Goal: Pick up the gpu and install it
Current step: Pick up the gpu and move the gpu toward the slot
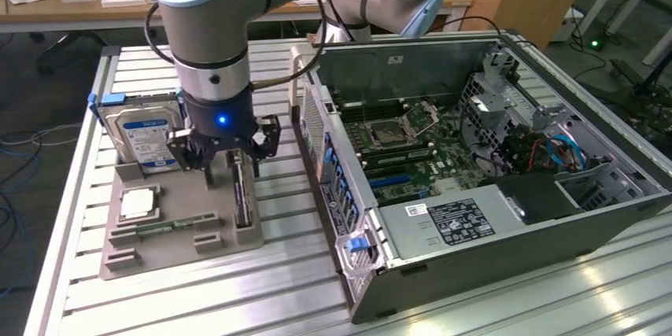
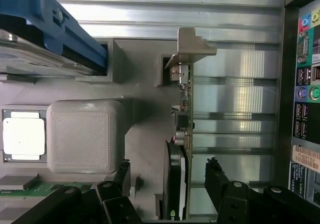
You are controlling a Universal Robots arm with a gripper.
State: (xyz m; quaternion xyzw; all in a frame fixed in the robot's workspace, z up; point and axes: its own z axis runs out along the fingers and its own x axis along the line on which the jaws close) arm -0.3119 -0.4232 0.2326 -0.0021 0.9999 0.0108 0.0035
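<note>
One gripper [image 1: 233,164], jaws spread as wide as they go, nothing held. It hangs low over the grey holder [image 1: 157,251] on the slatted table [image 1: 210,300], beside the open computer case [image 1: 525,245]. The gpu [image 1: 242,198] stands on its long edge in a slot of the holder, on the side nearest the case. Wrist view: the gpu [image 2: 182,144] is edge-on between the two fingers [image 2: 216,176], one on either side, apart from both. Its black fan [image 2: 174,184] faces one finger and the bare board faces the other. A hard drive [image 1: 142,135] stands upright in the holder, to the exterior view's left of the gripper, not touched.

Handling, as a judgement: light, stiff and thin, but fragile, with small parts on the board and fan blades that could bend. Probably best taken squarely across the two flat faces at the fan housing, clear of the blades. An off-centre hold could tip it or bind it in the slot. The smooth plastic may slip a little.
</note>
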